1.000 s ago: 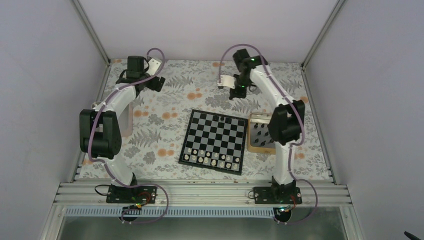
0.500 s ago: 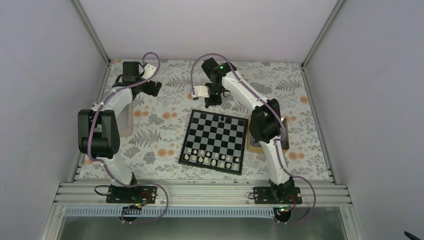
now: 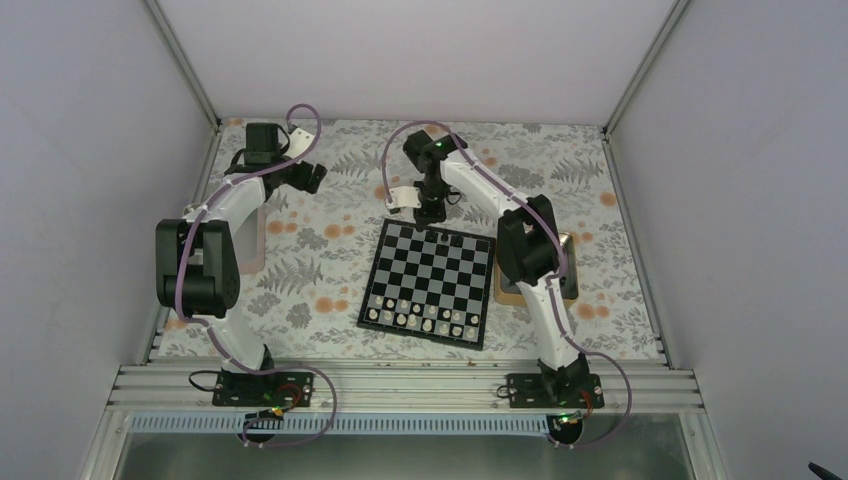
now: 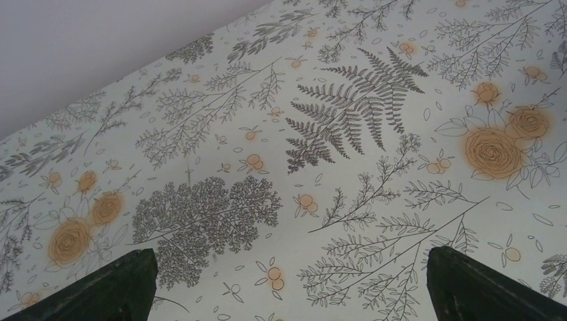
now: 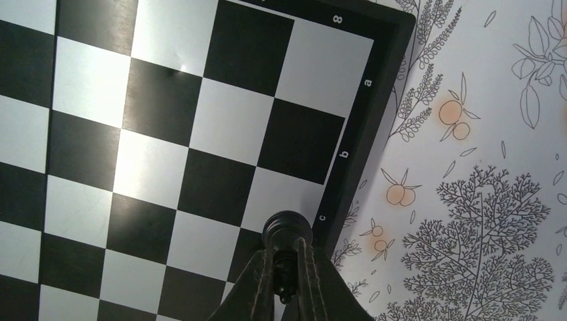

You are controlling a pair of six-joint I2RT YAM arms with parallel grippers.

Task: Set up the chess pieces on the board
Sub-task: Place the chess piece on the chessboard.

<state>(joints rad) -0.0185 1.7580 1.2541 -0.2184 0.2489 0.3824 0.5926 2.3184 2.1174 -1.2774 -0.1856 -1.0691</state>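
The board (image 3: 430, 275) lies mid-table, with white chessmen (image 3: 420, 318) along its near rows and three black chess pieces (image 3: 443, 236) on its far row. My right gripper (image 3: 430, 212) hangs over the board's far edge. In the right wrist view this gripper (image 5: 286, 257) is shut on a black chess piece (image 5: 286, 231), held by its upper part, base towards the board (image 5: 167, 134) by the c label on the border. My left gripper (image 3: 305, 178) is far left over the patterned cloth, open (image 4: 297, 294) and empty.
A tan tray (image 3: 505, 292) sits right of the board, mostly hidden by the right arm. Another tan tray (image 3: 257, 250) lies behind the left arm's elbow. Grey walls and metal rails enclose the table.
The right arm swung left and down to the board's far edge, carrying the black piece. The left arm barely shifted.
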